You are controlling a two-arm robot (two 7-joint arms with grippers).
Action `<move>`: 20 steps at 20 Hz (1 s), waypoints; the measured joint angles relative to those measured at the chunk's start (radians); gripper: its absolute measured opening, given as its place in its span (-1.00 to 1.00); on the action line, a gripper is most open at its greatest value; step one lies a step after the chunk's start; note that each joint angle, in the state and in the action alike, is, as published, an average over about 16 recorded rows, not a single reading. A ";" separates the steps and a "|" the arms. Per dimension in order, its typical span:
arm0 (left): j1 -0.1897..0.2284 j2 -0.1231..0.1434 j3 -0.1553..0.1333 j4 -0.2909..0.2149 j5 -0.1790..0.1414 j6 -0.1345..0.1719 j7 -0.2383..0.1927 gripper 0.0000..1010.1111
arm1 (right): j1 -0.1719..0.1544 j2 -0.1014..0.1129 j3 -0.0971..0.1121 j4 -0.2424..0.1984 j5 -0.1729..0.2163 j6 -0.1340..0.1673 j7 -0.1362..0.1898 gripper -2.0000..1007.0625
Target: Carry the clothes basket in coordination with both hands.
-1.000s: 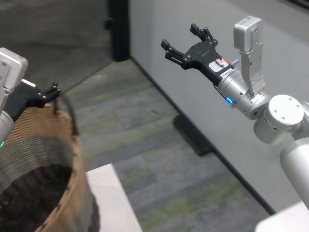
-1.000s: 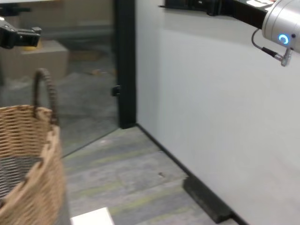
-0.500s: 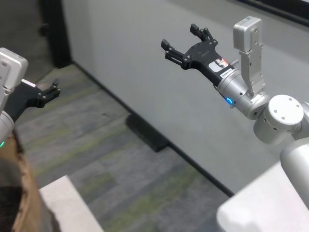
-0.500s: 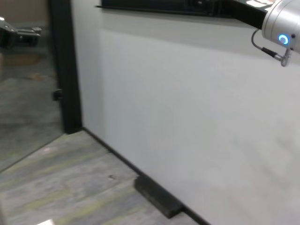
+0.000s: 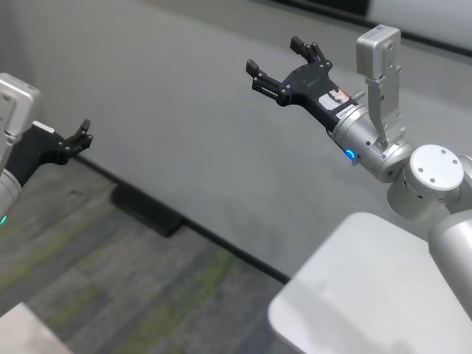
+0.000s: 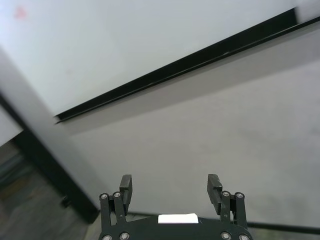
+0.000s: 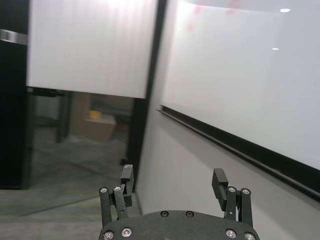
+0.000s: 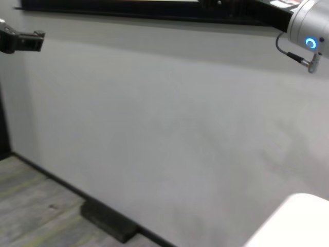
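The clothes basket is out of view in every current frame. My left gripper [image 5: 78, 136] is open and empty, held up in the air at the left before the grey wall; it also shows in the left wrist view [image 6: 170, 183] and in the chest view [image 8: 32, 39]. My right gripper [image 5: 279, 59] is open and empty, raised high at the upper middle; it also shows in the right wrist view [image 7: 173, 176]. Its wrist [image 8: 310, 42] glows with a blue ring light.
A grey wall [image 5: 184, 110] fills the view ahead, with a black rail [image 8: 128, 13] along its top. A dark block [image 5: 146, 210] lies on the carpet at the wall's foot. A white rounded table [image 5: 354, 295] stands at the lower right.
The whole view has swung to the right: the basket and the dark doorway slid off to the left and out of sight, and a white table came in at the right. Both arms kept their pose.
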 joint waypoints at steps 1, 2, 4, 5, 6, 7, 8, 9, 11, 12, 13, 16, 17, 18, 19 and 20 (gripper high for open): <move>0.000 0.000 0.000 0.000 0.000 0.000 0.000 0.98 | 0.000 0.000 0.000 0.000 0.000 0.000 0.000 0.99; 0.000 0.000 0.000 0.000 0.000 0.000 0.000 0.98 | 0.000 0.000 0.000 0.000 0.000 0.000 0.000 0.99; 0.000 0.000 0.000 0.000 0.000 0.000 0.000 0.98 | 0.000 0.000 0.000 0.000 0.000 0.000 0.000 0.99; 0.000 0.000 0.000 0.000 0.000 0.000 0.000 0.98 | 0.000 0.000 0.000 0.000 0.000 0.000 0.000 0.99; 0.000 0.000 0.000 0.000 0.000 0.000 0.000 0.98 | 0.000 0.000 0.000 0.000 0.000 0.000 0.000 0.99; 0.000 0.000 0.000 0.000 0.000 0.000 0.000 0.98 | 0.000 0.000 0.000 0.000 0.000 0.000 0.000 0.99; 0.000 0.000 0.000 0.000 0.000 0.000 0.000 0.98 | 0.000 0.000 0.000 0.000 0.000 0.000 0.000 0.99; 0.000 0.000 0.000 0.000 0.000 0.000 0.000 0.98 | 0.000 0.000 0.000 0.000 0.000 0.000 0.000 0.99; 0.000 0.000 0.000 0.000 0.000 0.000 0.000 0.98 | 0.000 0.000 0.000 0.000 0.000 0.000 0.000 0.99; 0.000 0.000 0.000 0.000 0.000 0.000 0.000 0.98 | 0.000 0.000 0.000 0.000 0.000 0.000 0.000 0.99; 0.000 0.000 0.000 0.000 0.000 0.000 0.000 0.98 | 0.000 0.000 0.000 0.000 0.000 0.000 0.000 0.99; 0.000 0.000 0.000 0.000 0.000 0.000 0.000 0.98 | 0.000 0.000 0.000 0.000 0.000 0.000 0.000 0.99; 0.000 0.000 0.000 0.000 0.000 0.000 0.000 0.98 | 0.000 0.000 0.000 0.000 0.000 0.000 0.000 0.99; 0.000 0.000 0.000 0.000 0.000 0.000 0.000 0.98 | 0.000 0.000 0.000 0.000 0.000 0.000 0.000 0.99; 0.000 0.000 0.000 0.000 0.000 0.000 0.000 0.98 | 0.000 0.000 0.000 0.000 0.000 0.000 0.000 0.99; 0.000 0.000 0.000 0.000 0.000 0.000 0.000 0.98 | 0.000 0.000 0.000 0.000 0.000 0.000 0.000 0.99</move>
